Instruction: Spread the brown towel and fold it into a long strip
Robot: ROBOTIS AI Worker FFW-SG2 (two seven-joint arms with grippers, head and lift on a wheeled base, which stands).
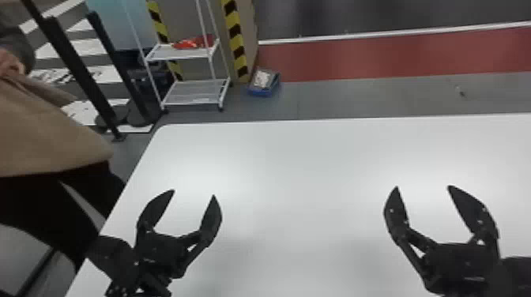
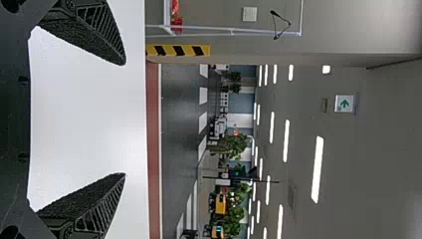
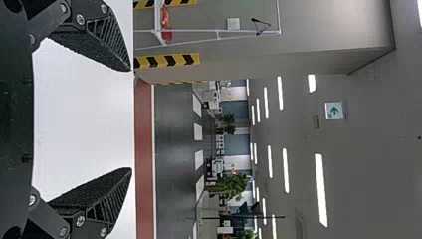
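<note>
White desk [image 1: 300, 158] before you; your left hand [image 1: 194, 193] and right hand [image 1: 423, 187] hang spread and empty. Likely the brown towel [image 1: 43, 126] is at left, held by a person [image 1: 10, 63]; spreading must wait until it's laid down.

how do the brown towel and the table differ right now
The towel is brown, the table white. The towel hangs loose, gathered near a person's hand; the table is flat and smooth. The table also looks much larger than the part of the towel in view. Both are plain, with no pattern.
</note>
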